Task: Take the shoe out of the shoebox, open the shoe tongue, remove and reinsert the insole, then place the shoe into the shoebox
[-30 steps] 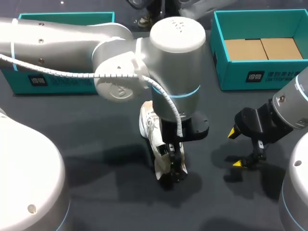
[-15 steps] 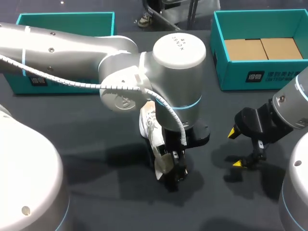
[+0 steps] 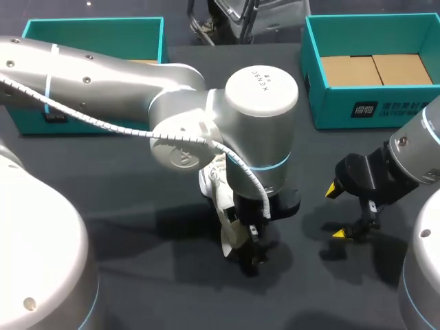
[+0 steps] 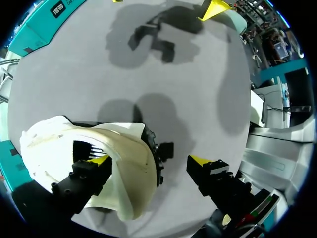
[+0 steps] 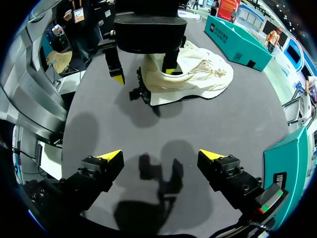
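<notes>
The left pincer [image 4: 148,161] is open, its yellow tips set wide apart. One finger [image 4: 84,176] reaches down into the mouth of the shoe [image 4: 74,144] at the heel end. The other stands outside, over bare worktop [image 4: 188,74] and clear of the shoe's black heel tab. Only the inner finger is at the shoe, so nothing is gripped. I cannot tell whether that finger presses on the lining or just hangs inside.

From the head view, the left pincer [image 3: 251,237] points straight down under the big wrist of the left arm [image 3: 103,82], which comes in across the middle of the worktop [image 3: 137,199]. The shoe [image 3: 216,185] is white and lies on the dark worktop, partly hidden under that wrist, with its heel end at the pincer.

The right pincer [image 5: 161,156] is also open and holds nothing, with only its own shadow on the worktop between its fingers. It faces the shoe [image 5: 198,74] and the left pincer [image 5: 143,74] from a little way off. In the head view, the right pincer [image 3: 337,212] sits to the right of the shoe and apart from it, just above the worktop.

At the back of the worktop, well away from the shoe, are two teal boxes. The right-hand box [image 3: 412,110] has brown cardboard [image 3: 375,69] lying flat in its bottom. The left-hand box [image 3: 89,27] is largely hidden behind the left arm. The shoe is in neither box.
</notes>
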Robot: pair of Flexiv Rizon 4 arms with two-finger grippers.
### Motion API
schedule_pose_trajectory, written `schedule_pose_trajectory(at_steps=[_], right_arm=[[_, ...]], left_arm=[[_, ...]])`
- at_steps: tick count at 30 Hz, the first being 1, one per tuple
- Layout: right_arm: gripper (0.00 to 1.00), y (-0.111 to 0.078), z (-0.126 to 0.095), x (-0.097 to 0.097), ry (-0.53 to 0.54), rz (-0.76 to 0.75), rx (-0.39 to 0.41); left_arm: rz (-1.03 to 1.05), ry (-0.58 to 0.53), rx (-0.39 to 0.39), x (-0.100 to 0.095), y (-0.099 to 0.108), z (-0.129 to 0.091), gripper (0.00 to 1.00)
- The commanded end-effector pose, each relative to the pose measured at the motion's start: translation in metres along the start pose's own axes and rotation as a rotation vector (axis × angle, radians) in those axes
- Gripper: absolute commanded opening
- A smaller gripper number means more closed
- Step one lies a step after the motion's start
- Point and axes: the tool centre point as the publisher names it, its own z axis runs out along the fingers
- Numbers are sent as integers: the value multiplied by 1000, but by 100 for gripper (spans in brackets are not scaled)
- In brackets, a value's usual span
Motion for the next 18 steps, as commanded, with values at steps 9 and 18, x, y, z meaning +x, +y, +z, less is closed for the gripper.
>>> schedule_pose_trajectory(at_steps=[9, 18], right_arm=[[100, -1, -1, 2, -3, 0, 1], [100, -1, -1, 2, -3, 0, 1]], left_arm=[[-14, -3, -7, 4, -1, 13, 77], [-43, -21, -3, 3, 5, 13, 48]])
